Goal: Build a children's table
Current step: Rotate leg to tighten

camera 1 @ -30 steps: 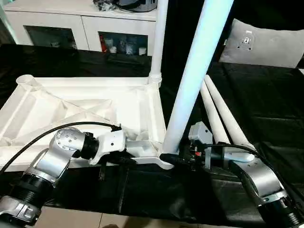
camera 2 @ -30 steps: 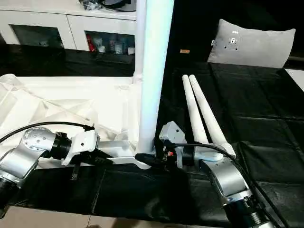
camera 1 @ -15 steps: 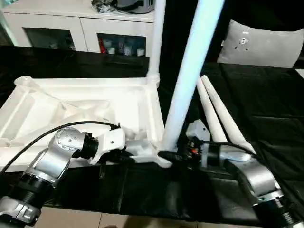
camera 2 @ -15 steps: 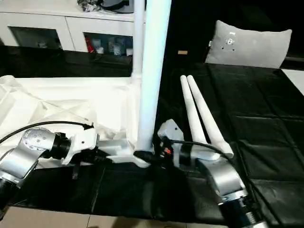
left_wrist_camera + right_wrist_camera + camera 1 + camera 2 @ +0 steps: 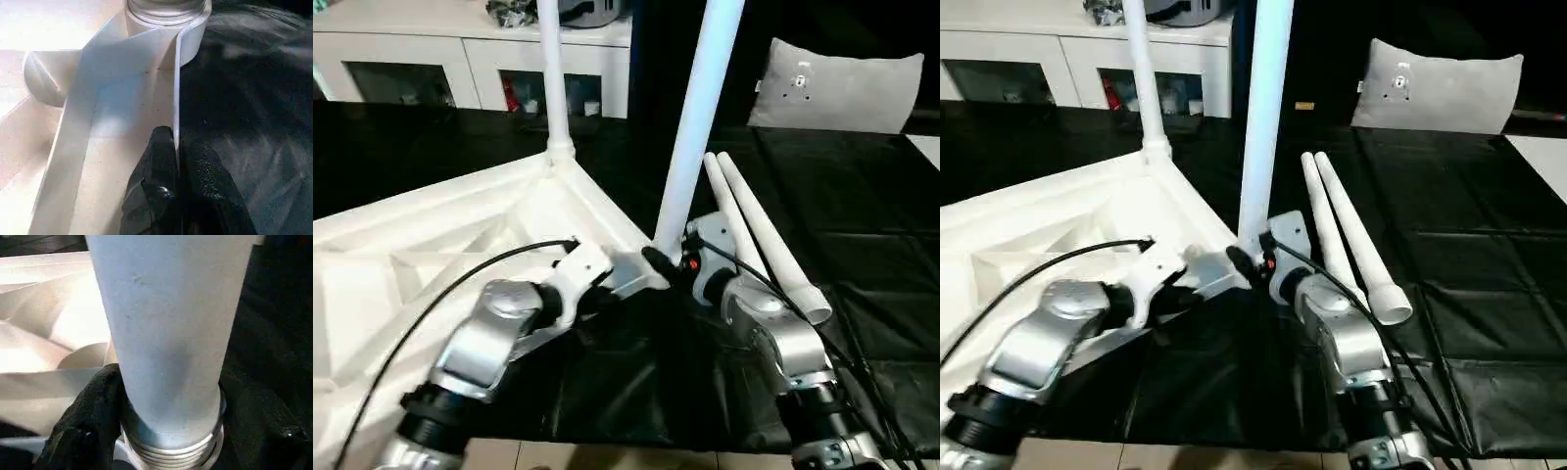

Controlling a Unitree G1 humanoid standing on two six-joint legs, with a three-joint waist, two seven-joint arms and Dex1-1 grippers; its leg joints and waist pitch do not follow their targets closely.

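Note:
The white table top [image 5: 431, 255] lies upside down on the black cloth, ribs up. One leg [image 5: 551, 78] stands upright in its far corner socket. A second leg [image 5: 697, 117] stands in the near corner socket. My right gripper [image 5: 658, 260] is shut on this leg's base, and a black finger [image 5: 88, 426] presses beside the threaded end. My left gripper [image 5: 177, 193] is shut on the thin rim of the table top, close to that same corner. Two loose legs [image 5: 759, 230] lie side by side on the cloth to the right.
A white cabinet [image 5: 460, 39] with glass doors stands behind the work. A grey-white cushion [image 5: 837, 93] lies at the back right. Black cloth [image 5: 871, 255] covers the work table to the right of the loose legs, with pale floor along the near edge.
The table top has swung round: its near right corner now points to the right and sits farther from the near edge. Both grippers kept their hold and moved with it. The far leg shifted left.

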